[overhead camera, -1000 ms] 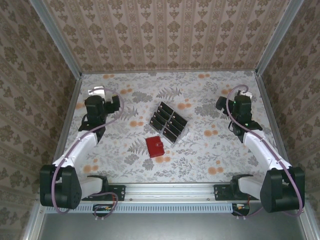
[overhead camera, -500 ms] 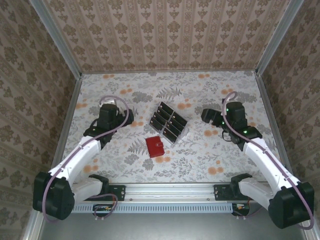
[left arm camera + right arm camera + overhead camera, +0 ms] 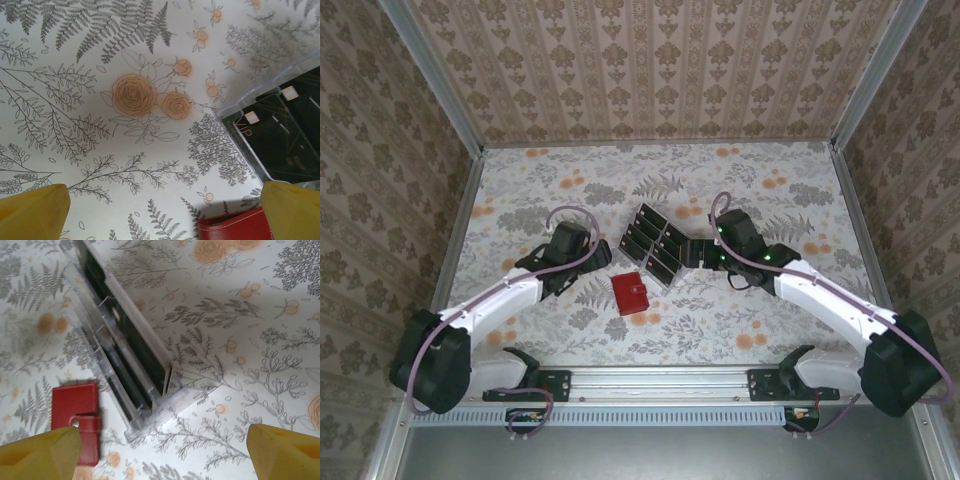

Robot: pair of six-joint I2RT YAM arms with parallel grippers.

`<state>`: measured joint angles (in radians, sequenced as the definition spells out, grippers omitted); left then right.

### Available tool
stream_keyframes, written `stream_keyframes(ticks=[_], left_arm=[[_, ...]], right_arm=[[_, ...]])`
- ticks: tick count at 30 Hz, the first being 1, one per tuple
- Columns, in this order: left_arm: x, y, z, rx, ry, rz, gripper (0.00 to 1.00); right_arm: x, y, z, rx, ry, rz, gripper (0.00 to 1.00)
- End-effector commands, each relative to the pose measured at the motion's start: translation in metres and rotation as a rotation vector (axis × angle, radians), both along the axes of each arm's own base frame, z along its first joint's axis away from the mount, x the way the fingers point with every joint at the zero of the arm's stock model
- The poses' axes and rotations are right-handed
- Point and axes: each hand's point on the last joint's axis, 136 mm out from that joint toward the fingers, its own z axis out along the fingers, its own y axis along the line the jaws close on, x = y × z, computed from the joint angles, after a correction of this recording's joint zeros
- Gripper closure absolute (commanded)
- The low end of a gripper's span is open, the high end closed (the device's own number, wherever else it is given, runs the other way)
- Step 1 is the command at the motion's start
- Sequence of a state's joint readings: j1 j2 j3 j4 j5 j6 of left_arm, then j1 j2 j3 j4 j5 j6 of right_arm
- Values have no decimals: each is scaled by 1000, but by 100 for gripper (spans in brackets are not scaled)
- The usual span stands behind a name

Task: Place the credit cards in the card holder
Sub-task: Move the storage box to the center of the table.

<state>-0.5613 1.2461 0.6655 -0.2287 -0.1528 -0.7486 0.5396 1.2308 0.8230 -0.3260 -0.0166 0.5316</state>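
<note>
the worktop (image 3: 520, 340) is covered in a pale print of grey ferns and orange roses, and walls (image 3: 650, 70) papered in a brown damask pattern stand on three sides.

the left arm (image 3: 500, 300) and the right arm (image 3: 820, 295) both reach in from the near edge toward the middle of the worktop.

a clear slotted tray (image 3: 658, 243) sits near the middle, turned at an angle to the edges. black glossy cards (image 3: 665, 262) stand in its slots in two rows. from the left wrist, one card (image 3: 272, 145) shows gold letters reading "vip" beside a small pale square; the finer print on it is too small to read.

the red wallet (image 3: 630, 293) lies closed on the worktop just on the near side of the tray, close to it but apart. its snap tab (image 3: 87, 424) is fastened over one edge. no writing can be made out on it.

the left gripper (image 3: 598, 258) is on the left of the tray, its yellow fingers (image 3: 35, 212) spread wide with nothing between them. the right gripper (image 3: 692, 253) is at the right side of the tray, its yellow fingers (image 3: 285, 452) also wide apart and holding nothing, with the tray's end and the wallet below it.
</note>
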Motion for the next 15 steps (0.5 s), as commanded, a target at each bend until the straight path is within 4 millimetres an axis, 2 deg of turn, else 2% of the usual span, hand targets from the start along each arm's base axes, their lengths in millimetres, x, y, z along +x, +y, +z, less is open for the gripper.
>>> stream_keyframes(ticks=[1, 5, 7, 15], left_arm=[[14, -8, 9, 4, -17, -17, 0], [31, -7, 7, 38, -10, -17, 0], [38, -5, 5, 41, -5, -13, 0], [54, -2, -5, 45, 23, -20, 0]], right_arm=[[16, 3, 1, -37, -2, -26, 12], [24, 14, -8, -73, 17, -13, 12], [25, 18, -19, -92, 44, -8, 13], [13, 16, -39, -137, 82, -14, 12]])
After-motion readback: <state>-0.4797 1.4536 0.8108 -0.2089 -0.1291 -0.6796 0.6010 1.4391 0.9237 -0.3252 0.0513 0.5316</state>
